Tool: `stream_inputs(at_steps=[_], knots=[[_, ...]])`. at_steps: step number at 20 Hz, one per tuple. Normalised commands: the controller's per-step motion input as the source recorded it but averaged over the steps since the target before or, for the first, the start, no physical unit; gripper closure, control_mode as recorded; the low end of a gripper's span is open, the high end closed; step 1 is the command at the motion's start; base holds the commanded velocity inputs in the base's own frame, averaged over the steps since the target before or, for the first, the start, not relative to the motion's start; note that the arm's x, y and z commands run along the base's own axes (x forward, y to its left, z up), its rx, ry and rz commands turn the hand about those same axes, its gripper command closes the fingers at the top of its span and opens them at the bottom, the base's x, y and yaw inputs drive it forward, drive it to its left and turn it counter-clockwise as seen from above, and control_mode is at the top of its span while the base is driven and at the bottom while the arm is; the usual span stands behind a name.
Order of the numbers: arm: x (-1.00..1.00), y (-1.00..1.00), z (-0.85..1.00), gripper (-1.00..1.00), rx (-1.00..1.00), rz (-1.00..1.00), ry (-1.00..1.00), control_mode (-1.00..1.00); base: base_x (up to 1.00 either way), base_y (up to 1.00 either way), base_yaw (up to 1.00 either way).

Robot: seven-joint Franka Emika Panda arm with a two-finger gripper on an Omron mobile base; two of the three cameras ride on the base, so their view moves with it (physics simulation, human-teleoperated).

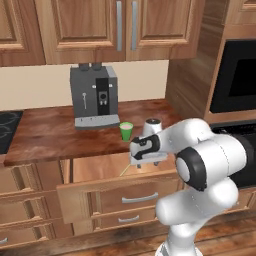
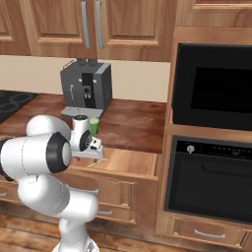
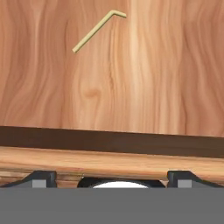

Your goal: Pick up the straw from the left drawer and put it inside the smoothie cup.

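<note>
The left drawer (image 1: pixel 107 192) stands pulled out below the counter (image 1: pixel 50 135). The straw (image 3: pixel 97 29) lies flat on the drawer floor, apart from the walls, bent end free. The gripper (image 3: pixel 111 177) hangs above the drawer's front edge, jaws fully spread, holding nothing. The smoothie cup (image 1: pixel 126 131) stands upright near the counter's front edge, just beside the coffee machine (image 1: pixel 94 96).

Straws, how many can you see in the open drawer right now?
1. The straw lies flat on the floor of the left drawer, its bent end pointing away from the drawer front. The arm covers part of the drawer, so another could be hidden.
</note>
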Motion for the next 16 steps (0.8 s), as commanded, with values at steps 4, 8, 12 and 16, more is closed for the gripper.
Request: stream_inputs(at_steps=[4, 8, 12, 16], knots=[[0.31, 0.0, -0.26, -1.0, 0.0, 0.0, 0.0, -1.0, 0.0, 0.0, 0.0], [0.24, 0.0, -0.28, -1.0, 0.0, 0.0, 0.0, -1.0, 0.0, 0.0, 0.0], [0.14, 0.0, -0.35, -1.0, 0.0, 0.0, 0.0, -1.0, 0.0, 0.0, 0.0], [0.14, 0.0, -0.37, -1.0, 0.0, 0.0, 0.0, -1.0, 0.0, 0.0, 0.0]])
